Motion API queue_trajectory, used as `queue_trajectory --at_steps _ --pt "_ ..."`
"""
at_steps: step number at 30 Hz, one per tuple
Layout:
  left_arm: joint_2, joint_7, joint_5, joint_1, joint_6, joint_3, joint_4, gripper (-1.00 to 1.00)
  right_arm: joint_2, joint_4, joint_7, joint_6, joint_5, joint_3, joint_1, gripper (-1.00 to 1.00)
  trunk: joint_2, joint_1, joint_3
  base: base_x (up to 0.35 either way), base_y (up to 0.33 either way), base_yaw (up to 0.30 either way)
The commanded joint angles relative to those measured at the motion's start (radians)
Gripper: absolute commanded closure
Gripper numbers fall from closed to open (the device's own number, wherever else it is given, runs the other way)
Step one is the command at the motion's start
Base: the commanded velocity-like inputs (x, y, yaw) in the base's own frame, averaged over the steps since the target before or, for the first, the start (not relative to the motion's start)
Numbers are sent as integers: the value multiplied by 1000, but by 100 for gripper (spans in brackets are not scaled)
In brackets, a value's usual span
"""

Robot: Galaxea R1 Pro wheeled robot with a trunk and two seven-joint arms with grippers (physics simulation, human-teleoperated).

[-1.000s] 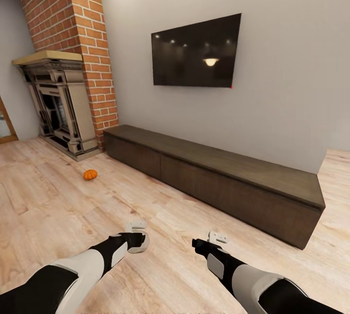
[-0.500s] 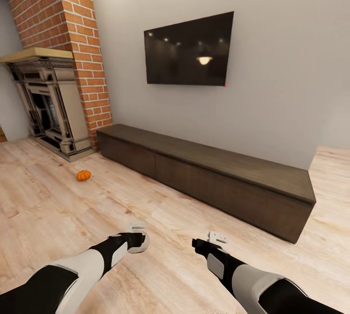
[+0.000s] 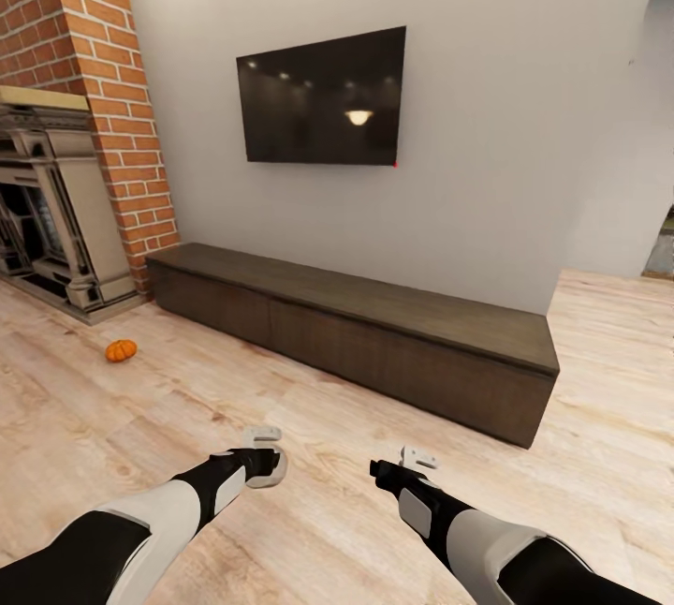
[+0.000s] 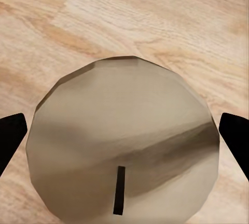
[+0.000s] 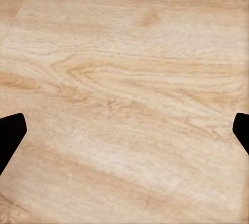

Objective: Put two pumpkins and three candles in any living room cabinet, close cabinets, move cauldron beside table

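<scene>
Gripping a candle [image 4: 124, 146] between its two dark fingers, the left gripper [image 3: 265, 457] hangs low over the pale, grain-streaked plank floor [image 3: 309, 418]; the wrist view looks straight at the candle's faceted beige end with a short dark wick line across it. Off to the right, the right gripper [image 3: 412, 463] has its fingers spread wide with bare wood grain between them. Against the smooth grey wall sits the cabinet [image 3: 374, 338], long, low, dark brown, flat handle-less fronts all flush and shut. A ribbed orange pumpkin [image 3: 121, 351] sits on the floor near the cabinet's left end, just in front of the grey stone fireplace [image 3: 51, 221] and its red brick chimney [image 3: 103, 71]. A glossy black TV [image 3: 323, 97] hangs on the wall above the cabinet. Compared with a moment ago the whole scene has slid left, so that's the camera swinging right: less fireplace showing, more open floor past the cabinet's right end. Both arms sit where they were in the view.
</scene>
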Motion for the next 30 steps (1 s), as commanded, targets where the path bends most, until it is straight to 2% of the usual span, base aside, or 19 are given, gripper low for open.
queue_trajectory --at_steps 1,23,30 --pt "0 -1 10 -1 3 -8 0 100 0 0 -4 -2 -8 9 0 -100 0 0 -1 0 0 -26" --pt "0 -1 11 -1 3 -8 0 100 0 0 -5 -2 -8 8 0 -100 0 0 -35 0 0 -2" --pt "0 -1 11 -1 3 -8 0 100 0 0 -5 -2 -9 8 0 -100 0 0 -38 0 0 -57"
